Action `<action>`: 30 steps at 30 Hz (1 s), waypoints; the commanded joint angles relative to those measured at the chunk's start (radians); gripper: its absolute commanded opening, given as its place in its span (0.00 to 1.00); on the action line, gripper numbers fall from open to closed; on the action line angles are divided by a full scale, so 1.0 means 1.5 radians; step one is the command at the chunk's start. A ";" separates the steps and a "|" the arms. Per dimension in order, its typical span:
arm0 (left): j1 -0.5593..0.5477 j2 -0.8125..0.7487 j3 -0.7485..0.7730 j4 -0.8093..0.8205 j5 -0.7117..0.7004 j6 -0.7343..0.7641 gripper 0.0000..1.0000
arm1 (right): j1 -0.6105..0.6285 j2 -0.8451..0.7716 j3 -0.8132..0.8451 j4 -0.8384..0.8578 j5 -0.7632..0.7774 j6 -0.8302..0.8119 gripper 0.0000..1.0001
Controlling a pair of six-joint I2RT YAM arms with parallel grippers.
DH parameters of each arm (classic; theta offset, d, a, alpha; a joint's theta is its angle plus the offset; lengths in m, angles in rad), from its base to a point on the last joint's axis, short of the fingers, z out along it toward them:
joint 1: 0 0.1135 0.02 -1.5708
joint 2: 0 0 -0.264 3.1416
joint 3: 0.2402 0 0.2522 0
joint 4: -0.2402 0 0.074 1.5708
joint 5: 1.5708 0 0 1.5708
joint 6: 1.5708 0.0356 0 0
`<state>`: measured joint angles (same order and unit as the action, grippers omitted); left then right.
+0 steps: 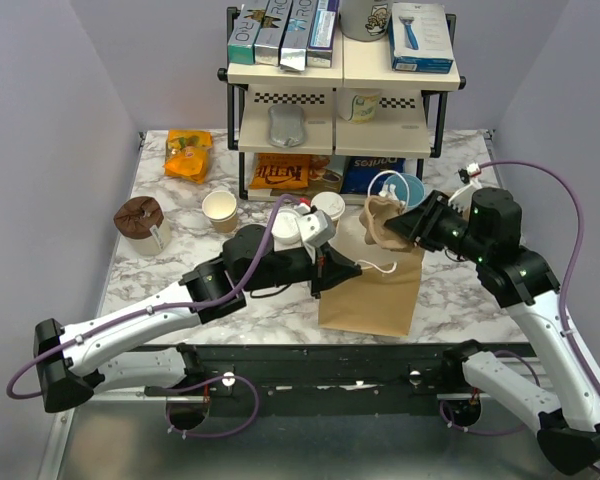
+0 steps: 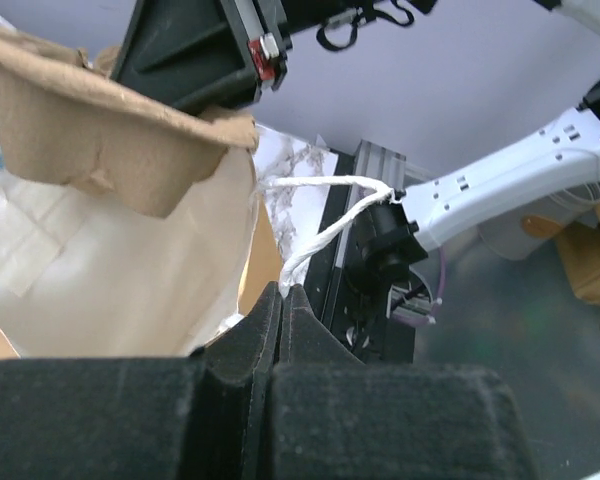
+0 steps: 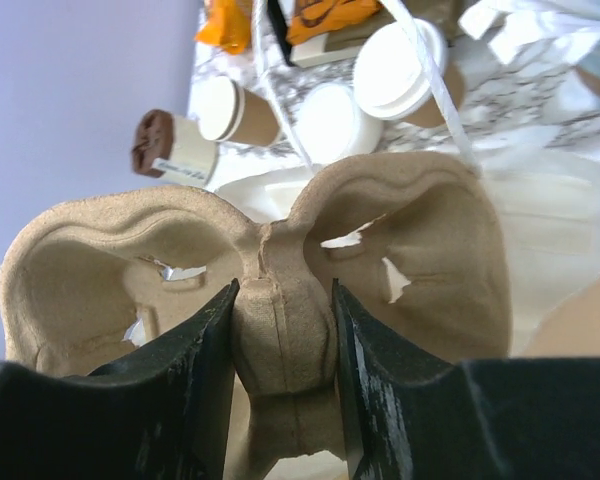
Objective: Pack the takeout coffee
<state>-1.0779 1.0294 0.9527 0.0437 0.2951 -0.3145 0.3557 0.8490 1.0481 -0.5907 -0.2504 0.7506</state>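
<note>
Our right end effector (image 1: 412, 226) gripped a carrier (image 1: 380, 222), our left end effector (image 1: 332, 268) shut at the bag (image 1: 375, 295). The coffee (image 1: 329, 206) stood upright, upper left of the carrier.

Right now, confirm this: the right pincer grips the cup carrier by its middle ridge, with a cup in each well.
No: both wells are empty. The right pincer does grip the cup carrier by its middle ridge, per the right wrist view.

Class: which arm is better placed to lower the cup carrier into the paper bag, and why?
Right. The right end effector grips the carrier at the bag mouth; the left end effector is shut, holding the bag.
</note>
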 commanded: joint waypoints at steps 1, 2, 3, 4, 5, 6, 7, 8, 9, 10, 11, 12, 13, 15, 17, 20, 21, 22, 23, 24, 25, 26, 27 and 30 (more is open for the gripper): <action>-0.041 0.029 0.033 0.037 -0.115 -0.036 0.00 | 0.014 0.009 0.006 -0.048 0.095 -0.044 0.46; -0.049 0.041 0.041 0.037 -0.120 -0.031 0.00 | 0.016 0.014 0.013 -0.061 0.099 -0.049 0.46; -0.061 0.045 0.044 0.036 -0.137 -0.026 0.00 | 0.025 0.016 0.017 -0.068 0.100 -0.057 0.46; -0.068 0.048 0.049 0.034 -0.148 -0.022 0.00 | 0.028 0.017 0.018 -0.072 0.103 -0.059 0.46; -0.074 0.055 0.051 0.029 -0.157 -0.017 0.00 | 0.032 0.015 0.019 -0.078 0.102 -0.062 0.46; -0.078 0.056 0.051 0.028 -0.167 -0.015 0.00 | 0.038 0.013 0.022 -0.084 0.099 -0.068 0.46; -0.082 0.057 0.050 0.028 -0.181 -0.017 0.00 | 0.039 0.011 0.025 -0.092 0.098 -0.072 0.46; -0.083 0.058 0.049 0.030 -0.183 -0.016 0.00 | 0.040 0.010 0.029 -0.112 0.088 -0.075 0.46; -0.084 0.059 0.049 0.031 -0.187 -0.020 0.00 | 0.041 0.007 0.035 -0.124 0.086 -0.080 0.46; -0.087 0.060 0.049 0.031 -0.192 -0.022 0.00 | 0.041 0.005 0.039 -0.134 0.084 -0.082 0.46; -0.089 0.063 0.052 0.029 -0.207 -0.017 0.03 | 0.040 -0.001 0.042 -0.155 0.076 -0.084 0.46; -0.089 0.065 0.053 0.028 -0.210 -0.017 0.07 | 0.041 -0.006 0.046 -0.165 0.070 -0.085 0.46; -0.090 0.067 0.054 0.028 -0.207 -0.016 0.09 | 0.041 -0.011 0.052 -0.175 0.064 -0.086 0.46; -0.090 0.068 0.054 0.028 -0.197 -0.013 0.12 | 0.041 -0.027 0.053 -0.197 0.047 -0.089 0.46; -0.091 0.060 0.049 0.029 -0.172 -0.009 0.27 | 0.041 -0.036 0.051 -0.223 0.055 -0.091 0.46; -0.091 0.030 0.037 0.022 -0.189 -0.011 0.41 | 0.041 -0.065 0.030 -0.230 0.059 -0.092 0.44; -0.092 0.021 0.037 0.012 -0.227 -0.016 0.46 | 0.041 -0.075 0.025 -0.230 0.058 -0.089 0.44; -0.091 0.011 0.037 0.004 -0.239 -0.019 0.55 | 0.041 -0.080 0.020 -0.230 0.056 -0.088 0.44; -0.091 -0.012 0.027 0.003 -0.243 -0.020 0.58 | 0.041 -0.085 0.017 -0.231 0.055 -0.085 0.44; -0.091 -0.023 0.019 0.007 -0.244 -0.022 0.62 | 0.041 -0.090 0.011 -0.230 0.058 -0.082 0.44; -0.091 -0.036 0.012 0.010 -0.243 -0.027 0.79 | 0.041 -0.099 0.008 -0.229 0.059 -0.080 0.44; -0.091 -0.059 0.000 0.016 -0.235 -0.026 0.90 | 0.041 -0.100 0.007 -0.233 0.065 -0.080 0.44; -0.091 -0.071 -0.006 0.018 -0.227 -0.027 0.99 | 0.041 -0.102 0.007 -0.235 0.068 -0.081 0.44; -0.091 -0.093 -0.012 0.010 -0.276 -0.033 0.99 | 0.041 -0.104 0.005 -0.234 0.061 -0.088 0.44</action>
<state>-1.2087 0.9428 0.9581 0.0544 -0.0296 -0.3519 0.4126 0.6994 1.0760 -0.8963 -0.1551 0.6342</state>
